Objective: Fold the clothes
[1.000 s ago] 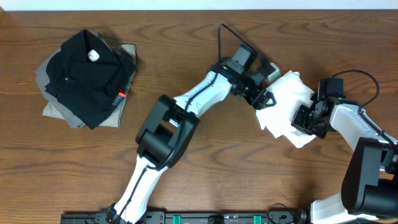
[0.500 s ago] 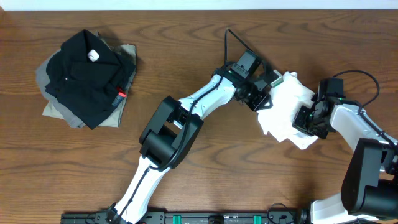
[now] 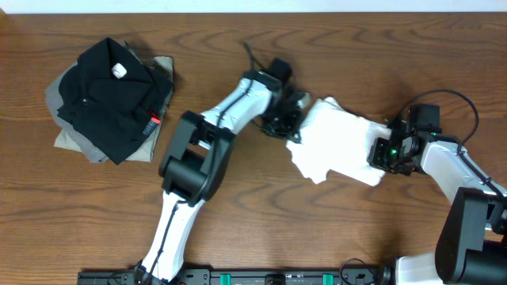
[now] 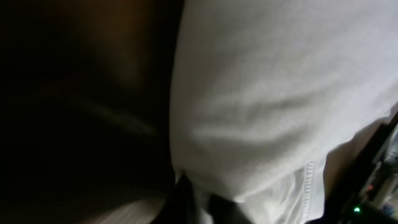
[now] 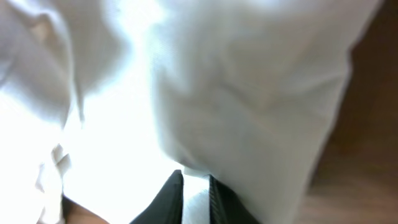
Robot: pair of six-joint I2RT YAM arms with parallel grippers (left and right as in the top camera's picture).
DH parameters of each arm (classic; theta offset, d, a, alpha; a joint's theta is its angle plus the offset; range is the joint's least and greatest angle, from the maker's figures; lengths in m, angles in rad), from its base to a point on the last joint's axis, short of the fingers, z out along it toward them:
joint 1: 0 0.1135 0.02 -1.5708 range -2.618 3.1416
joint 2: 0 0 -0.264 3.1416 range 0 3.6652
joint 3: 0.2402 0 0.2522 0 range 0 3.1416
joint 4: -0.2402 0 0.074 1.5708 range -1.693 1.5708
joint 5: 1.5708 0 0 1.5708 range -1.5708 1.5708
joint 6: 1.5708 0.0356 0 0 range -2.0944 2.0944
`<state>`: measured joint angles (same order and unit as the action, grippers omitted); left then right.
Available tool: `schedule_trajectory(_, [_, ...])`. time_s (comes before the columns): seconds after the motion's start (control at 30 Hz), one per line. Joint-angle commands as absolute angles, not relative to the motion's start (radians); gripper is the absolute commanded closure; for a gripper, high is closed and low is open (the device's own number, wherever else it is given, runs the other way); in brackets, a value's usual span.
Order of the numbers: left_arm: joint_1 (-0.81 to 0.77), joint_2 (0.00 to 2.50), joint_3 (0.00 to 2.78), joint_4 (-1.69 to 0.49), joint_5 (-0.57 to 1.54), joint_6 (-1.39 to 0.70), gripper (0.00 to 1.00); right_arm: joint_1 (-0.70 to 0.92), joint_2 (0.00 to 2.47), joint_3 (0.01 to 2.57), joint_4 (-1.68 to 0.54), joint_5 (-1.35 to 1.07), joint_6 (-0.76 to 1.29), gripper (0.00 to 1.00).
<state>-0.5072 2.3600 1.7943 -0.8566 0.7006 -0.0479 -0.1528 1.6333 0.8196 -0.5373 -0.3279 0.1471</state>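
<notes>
White T-shirt (image 3: 337,142) lies crumpled on the wooden table (image 3: 253,229), at about 3 o'clock from the table's centre in the overhead view. It is drawn into a rough band between the two grippers, with its print hidden. Nearest, at the 6 o'clock edge, both arm bases stand by a black rail (image 3: 269,277). From there the left arm (image 3: 238,107) climbs toward 1 o'clock, and the left gripper (image 3: 290,128) meets the shirt's 9 o'clock edge. In the left wrist view the white cloth (image 4: 267,93) fills the right half and gathers down to the dark fingertips at the bottom. The jaws look clamped on a fold of it, though the pinch itself is dim. The right arm (image 3: 447,162) comes up the 3 o'clock side, and the right gripper (image 3: 383,152) meets the shirt's 3 o'clock end. The right wrist view shows its two dark fingers (image 5: 171,196) slightly open with a strip of white fabric showing between them. Farther off, at 10 o'clock and well apart from the shirt, sits a pile. It is a black folded garment (image 3: 107,99) with a white tag (image 3: 119,70) and a small red label (image 3: 154,119), resting on a grey folded garment (image 3: 75,138) whose edges stick out beneath. The left arm itself crosses the stretch of wood between pile and shirt. A thin black cable (image 3: 252,57) loops from its wrist toward 12 o'clock.
</notes>
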Motion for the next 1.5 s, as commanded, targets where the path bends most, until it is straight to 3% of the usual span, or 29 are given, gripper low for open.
schedule_trajectory(0.0, [-0.508,2.350,1.791,-0.865,0.643,-0.091,0.73,-0.160,1.619,0.811,-0.529,-0.427,0.099,0.83])
schedule_trajectory(0.07, [-0.515,2.348,1.791,-0.860,0.644,-0.093,0.77,-0.160,1.619,0.812,-0.512,-0.447,0.095,0.83])
schedule_trajectory(0.1, [-0.519,2.346,1.791,-0.864,0.643,-0.102,0.90,-0.160,1.619,0.812,-0.504,-0.484,0.071,0.83])
schedule_trajectory(0.13, [-0.521,2.343,1.791,-0.875,0.643,-0.131,0.94,-0.160,1.619,0.812,-0.495,-0.518,0.056,0.82])
schedule_trajectory(0.57, [-0.620,2.336,1.791,-0.960,0.646,-0.202,0.94,-0.156,1.624,0.811,-0.384,-0.517,0.081,0.68])
schedule_trajectory(0.83, [-0.669,2.322,1.792,-0.948,0.631,-0.205,0.89,-0.146,1.624,0.810,-0.384,-0.591,0.043,0.46])
schedule_trajectory(0.9, [-0.668,2.308,1.792,-0.944,0.631,-0.205,0.89,-0.138,1.626,0.810,-0.379,-0.572,0.043,0.44])
schedule_trajectory(1.17, [-0.654,2.224,1.792,-0.928,0.479,-0.205,0.84,-0.091,1.683,0.809,-0.408,-0.474,0.043,0.49])
schedule_trajectory(1.23, [-0.632,2.193,1.792,-0.932,0.441,-0.204,0.78,-0.085,1.699,0.809,-0.431,-0.473,0.039,0.50])
schedule_trajectory(1.33, [-0.592,2.150,1.792,-0.938,0.376,-0.204,0.72,-0.082,1.702,0.810,-0.435,-0.519,-0.008,0.59])
schedule_trajectory(1.47, [-0.543,2.106,1.792,-0.954,0.343,-0.181,0.66,-0.082,1.699,0.811,-0.390,-0.598,-0.009,0.78])
